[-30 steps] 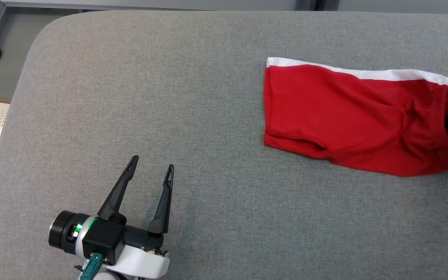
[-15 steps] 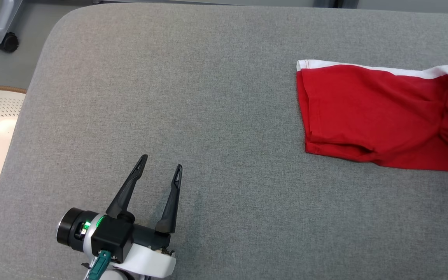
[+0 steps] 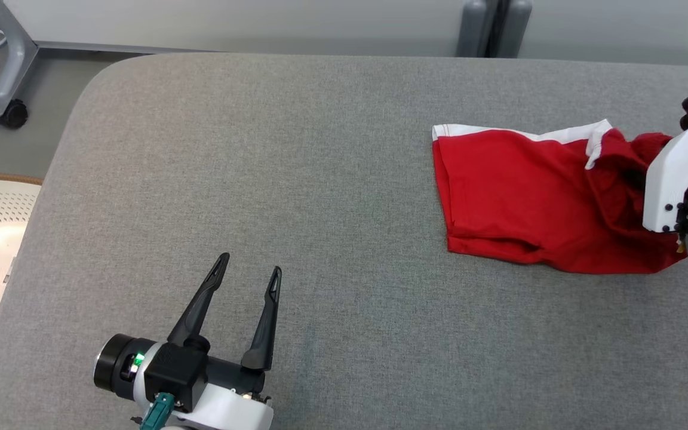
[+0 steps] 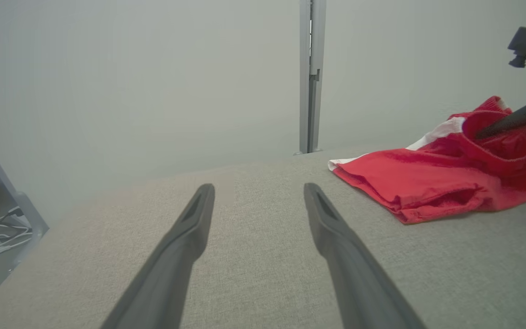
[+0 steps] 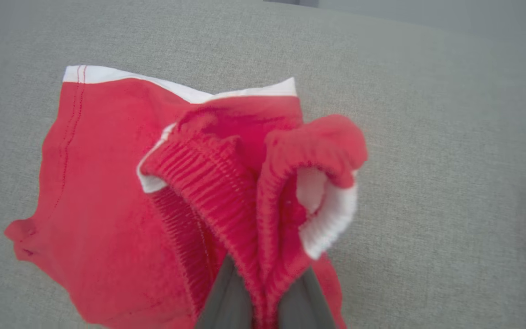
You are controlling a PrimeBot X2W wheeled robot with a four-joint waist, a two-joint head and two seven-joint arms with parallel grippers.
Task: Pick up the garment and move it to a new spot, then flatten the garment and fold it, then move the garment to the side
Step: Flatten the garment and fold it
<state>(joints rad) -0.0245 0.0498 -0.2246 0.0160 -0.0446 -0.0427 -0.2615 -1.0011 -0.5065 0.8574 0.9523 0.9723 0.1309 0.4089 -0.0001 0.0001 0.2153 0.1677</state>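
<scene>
Garment (image 3: 517,203) on the grey table (image 3: 320,149): how far along was the job?
— Well along, by the look of it. It lay mostly flat, folded lengthwise, towards the table's right, its waistband (image 5: 226,192) pinched in the closed right gripper (image 5: 265,283) and raised off the table. Flattening appeared done and folding under way; the move aside appeared undone.
— And the left gripper (image 3: 250,263)?
— Spread wide, empty, over the table's near-left part. No brand or lettering was legible.
</scene>
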